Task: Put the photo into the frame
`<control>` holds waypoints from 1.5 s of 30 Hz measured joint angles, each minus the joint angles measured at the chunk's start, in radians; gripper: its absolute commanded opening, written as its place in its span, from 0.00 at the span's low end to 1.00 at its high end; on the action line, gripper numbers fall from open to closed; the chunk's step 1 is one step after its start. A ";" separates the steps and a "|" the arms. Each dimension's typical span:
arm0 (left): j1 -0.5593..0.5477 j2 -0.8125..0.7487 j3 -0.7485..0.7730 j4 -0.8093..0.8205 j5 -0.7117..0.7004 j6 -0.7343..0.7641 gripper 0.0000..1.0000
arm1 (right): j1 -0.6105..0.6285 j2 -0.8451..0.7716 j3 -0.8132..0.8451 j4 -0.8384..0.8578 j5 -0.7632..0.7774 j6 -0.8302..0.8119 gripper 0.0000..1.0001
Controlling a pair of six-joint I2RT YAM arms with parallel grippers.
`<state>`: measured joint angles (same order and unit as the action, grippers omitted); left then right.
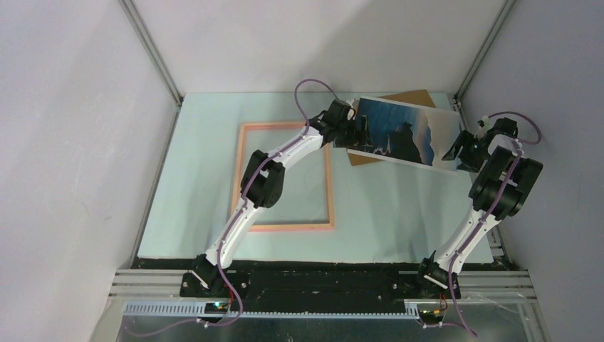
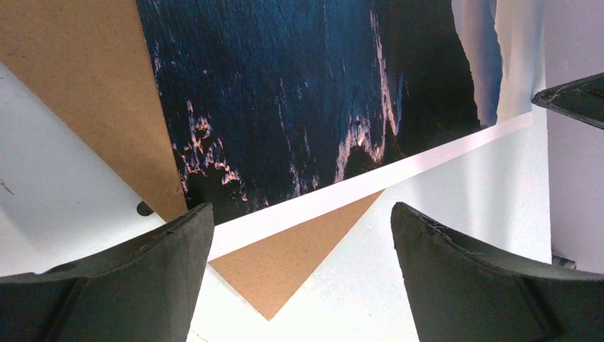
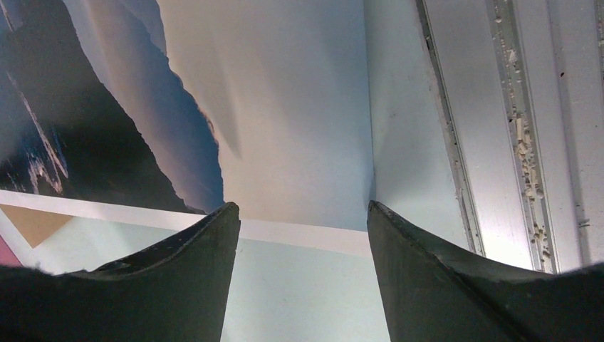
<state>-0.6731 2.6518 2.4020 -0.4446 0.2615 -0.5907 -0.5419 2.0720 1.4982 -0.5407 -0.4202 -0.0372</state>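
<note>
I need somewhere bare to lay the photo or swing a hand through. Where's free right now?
Widest bare mat: between the right rail of the frame and the right arm, nearer than the photo. Inside the frame is bare, though the left arm crosses above it. Crowded: the far right corner, where photo, brown board, left hand and right hand gather, both open.

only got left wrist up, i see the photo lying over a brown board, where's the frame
Observer: The frame lies flat to the left of the photo, with nothing inside it.
Operator: is the right arm near the photo
Observer: Yes. The right end effector is at the photo's right end, near its front corner, open and gripping nothing.
Operator: does the board stick out the far side too
Observer: Yes. A corner of the brown board shows beyond the photo's far edge.
</note>
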 measured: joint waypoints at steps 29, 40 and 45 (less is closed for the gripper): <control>-0.004 0.000 0.000 0.001 -0.050 0.015 0.99 | -0.015 0.000 0.015 -0.014 0.011 -0.047 0.70; -0.004 0.000 -0.008 0.008 -0.039 -0.004 0.97 | -0.007 0.037 0.100 -0.060 -0.014 -0.032 0.69; -0.004 0.000 -0.014 0.019 -0.021 -0.016 0.96 | -0.001 0.062 0.120 -0.076 -0.023 -0.018 0.68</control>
<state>-0.6769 2.6518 2.3875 -0.4259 0.2409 -0.6064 -0.5426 2.1342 1.6184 -0.6163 -0.4427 -0.0551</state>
